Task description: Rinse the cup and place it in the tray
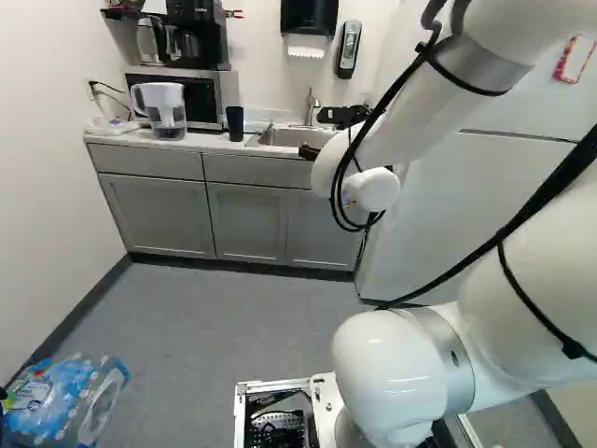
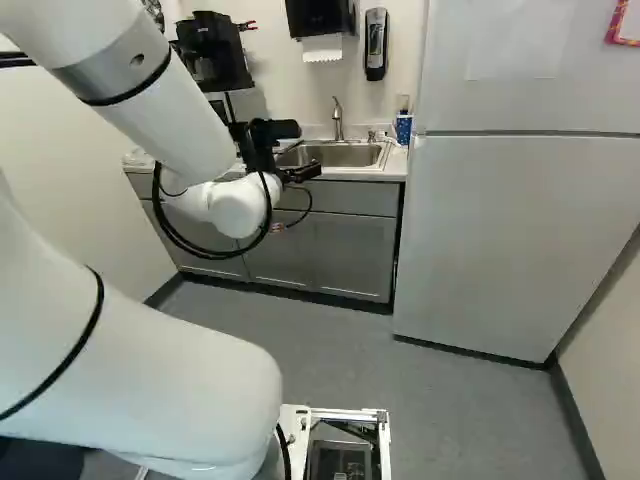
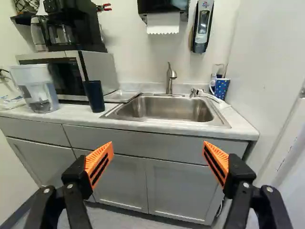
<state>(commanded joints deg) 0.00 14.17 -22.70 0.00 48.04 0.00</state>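
Observation:
My gripper (image 2: 303,151) is held in front of the sink counter in the right base view. In the wrist view the gripper (image 3: 158,160) stands wide open, with nothing between its orange pads. A dark blue cup (image 3: 94,96) stands upright on the counter beside the sink (image 3: 164,109), ahead of the gripper; it also shows as the dark cup (image 1: 235,123) in the left base view. Behind it, between microwave and sink, lies a clear shallow tray (image 3: 122,96). A blue cup with white dots (image 3: 221,88) stands at the sink's other side, near the fridge.
The faucet (image 3: 170,78) rises behind the basin. A water pitcher (image 3: 37,89) and microwave (image 3: 71,71) share the counter (image 3: 71,115). The fridge (image 2: 520,220) flanks the sink. Wrapped bottles (image 1: 65,401) lie on the floor by the wall.

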